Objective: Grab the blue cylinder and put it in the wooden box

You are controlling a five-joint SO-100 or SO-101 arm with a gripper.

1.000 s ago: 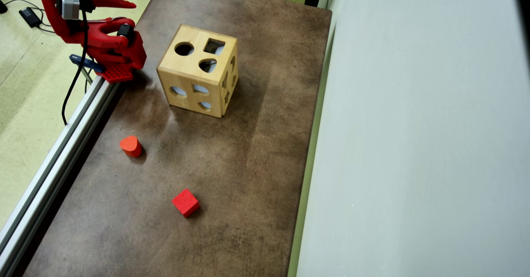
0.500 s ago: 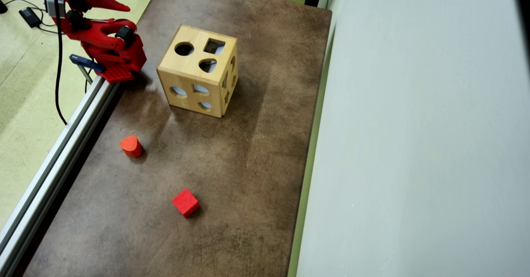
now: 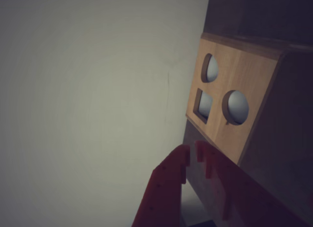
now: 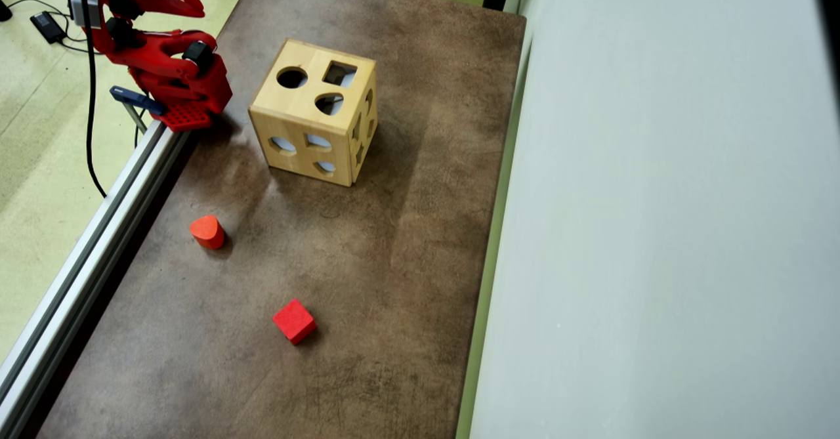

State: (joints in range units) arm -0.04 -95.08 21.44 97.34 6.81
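The wooden box (image 4: pixel 303 109) stands on the brown table (image 4: pixel 394 262) at the back, with round, square and other cutouts in its top and sides. The wrist view shows one face of the wooden box (image 3: pixel 259 75) with three holes, just past my fingertips. My red gripper (image 4: pixel 199 11) hangs at the top left of the overhead view, off the table's edge and left of the box. The gripper (image 3: pixel 192 154) is shut, its tips nearly touching with nothing between them. The blue cylinder is out of view.
An orange-red rounded block (image 4: pixel 207 231) sits near the table's left edge and a red cube (image 4: pixel 293 321) lies nearer the front. An aluminium rail (image 4: pixel 85 255) runs along the left side. A pale wall (image 4: pixel 656 229) borders the right.
The gripper's two fingers, spread apart a second ago, have come together. The arm has shifted slightly at the top left. The box and red blocks have not moved.
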